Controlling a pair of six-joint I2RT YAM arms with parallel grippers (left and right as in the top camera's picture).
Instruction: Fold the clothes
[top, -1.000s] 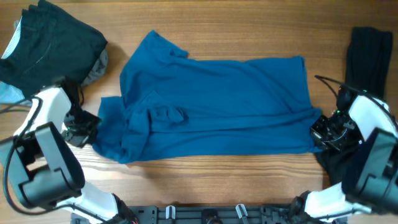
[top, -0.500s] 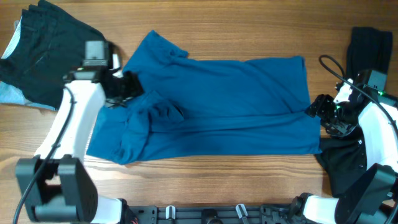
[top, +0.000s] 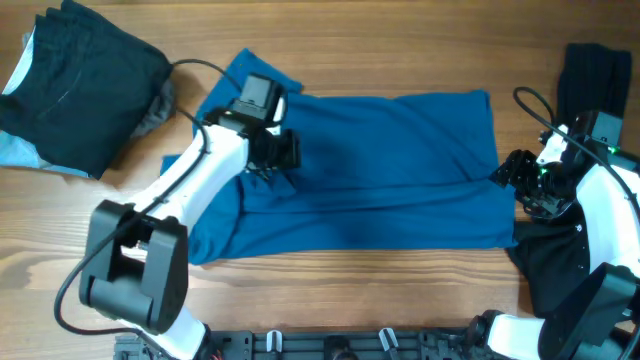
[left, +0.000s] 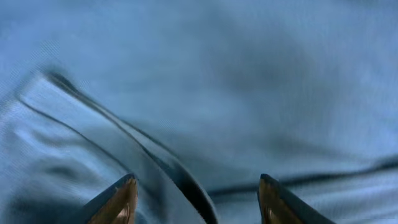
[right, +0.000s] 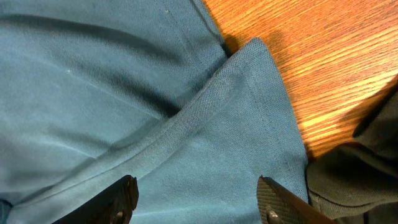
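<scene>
Blue top (top: 400, 170) lies flat across centre frame, soft, light and limp, so I'd pinch it at a hem corner; left gripper (top: 283, 150) open over its left part, right gripper (top: 512, 175) open at its right edge.

White-shelled left arm (top: 185, 185) and right arm (top: 603, 210), black joint housings, looping black cables, dark wedge-tipped pincer fingers (right: 118, 202).

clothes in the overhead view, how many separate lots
3: blue top spread mid-table; black pile at top left; black cloth along the right edge, partly behind the right arm, so possibly two pieces.
</scene>
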